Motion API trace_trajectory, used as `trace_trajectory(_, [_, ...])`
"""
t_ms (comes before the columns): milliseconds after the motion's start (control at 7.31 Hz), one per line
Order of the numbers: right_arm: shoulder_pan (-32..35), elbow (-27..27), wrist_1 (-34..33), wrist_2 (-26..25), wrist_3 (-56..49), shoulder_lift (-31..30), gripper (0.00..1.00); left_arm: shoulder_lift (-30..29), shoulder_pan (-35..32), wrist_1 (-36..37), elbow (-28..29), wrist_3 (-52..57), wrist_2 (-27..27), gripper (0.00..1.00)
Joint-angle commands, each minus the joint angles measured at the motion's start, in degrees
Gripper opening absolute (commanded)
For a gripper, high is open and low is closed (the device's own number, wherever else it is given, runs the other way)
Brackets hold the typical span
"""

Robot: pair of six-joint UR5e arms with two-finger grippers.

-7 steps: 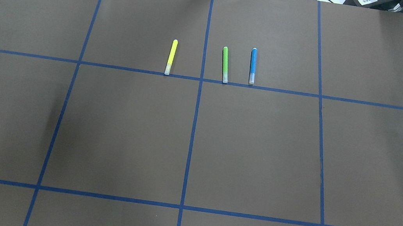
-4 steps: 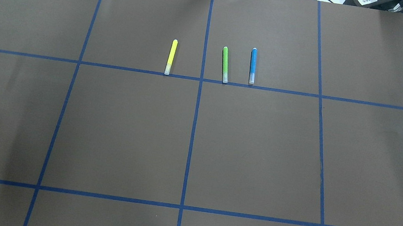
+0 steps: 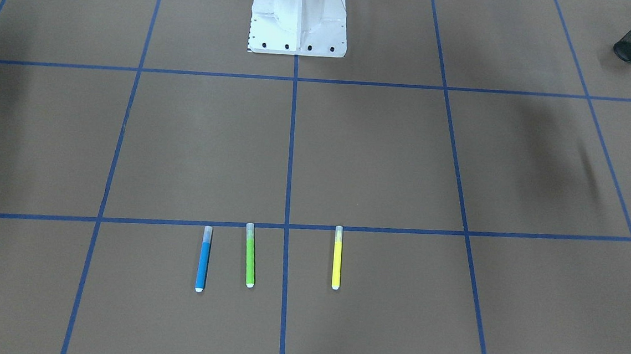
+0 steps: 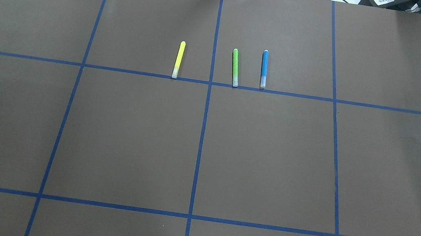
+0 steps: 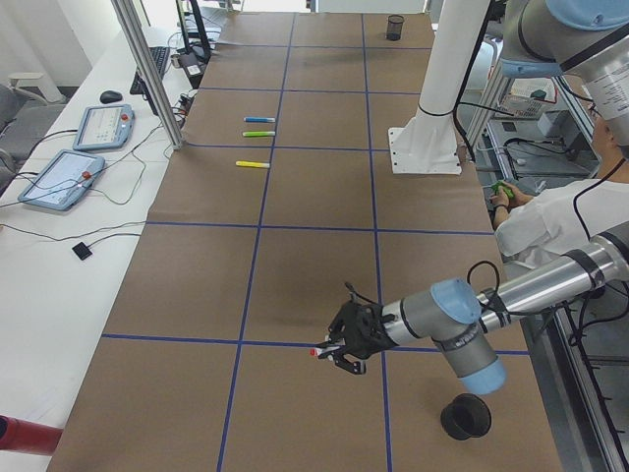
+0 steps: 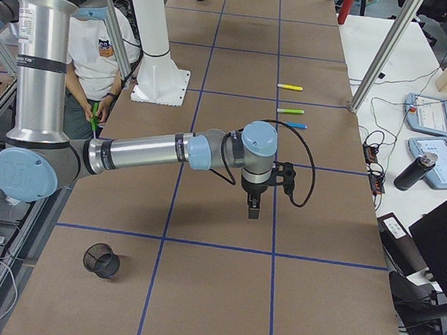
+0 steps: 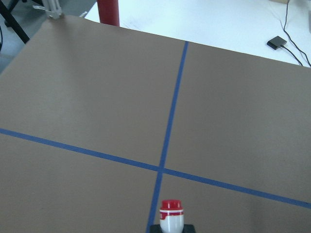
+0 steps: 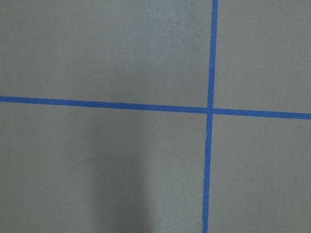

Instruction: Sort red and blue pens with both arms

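Since neither of my arms shows from overhead, arms: read off the side and wrist views only.
Left end effector: clenched on the slim white-barrelled pen with red cap. Pen is roughly level, red cap end poking out ahead of the fingers.
Red pen location: in the air over the brown paper-covered surface with blue tape grid, near the black mesh cup at my left end. Not yet over the cup.
Right end effector: pointing down over mid-surface. It shows only in the side view, and it is open. Its wrist camera shows just bare paper and a tape cross.
Blue pen location: slim blue-barrelled pen with clear cap lies flat in the far row, just beside the green marker with clear cap. The yellow marker with clear cap is across the centre tape line.
Handling, my guess: light, stiff plastic with a smooth round barrel, so it is likely to roll or slip.
Where to hold, my guess: pinch across mid-barrel, clear of the cap.
Change from a second ago: my left end effector and the red pen were at the overhead view's left edge, and both are now out of that view. The three markers in the row have not moved.
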Motion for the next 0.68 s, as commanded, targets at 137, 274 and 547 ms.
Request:
trace_trajectory(137, [-3.49, 0.09, 0.02, 0.43, 6.60, 2.73, 1.00, 7.90, -5.96, -14.96, 5.69, 1.86, 0.06, 0.00])
trace_trajectory(274, [-4.03, 0.00, 0.02, 0.43, 6.80, 2.73, 1.00, 9.93, -8.50, -18.04, 6.39, 2.83, -0.02, 0.00])
trace_trajectory(547, [-4.47, 0.00, 0.02, 0.43, 6.89, 2.73, 1.00, 10.22, -11.68, -29.00, 15.75, 3.10, 0.15, 0.00])
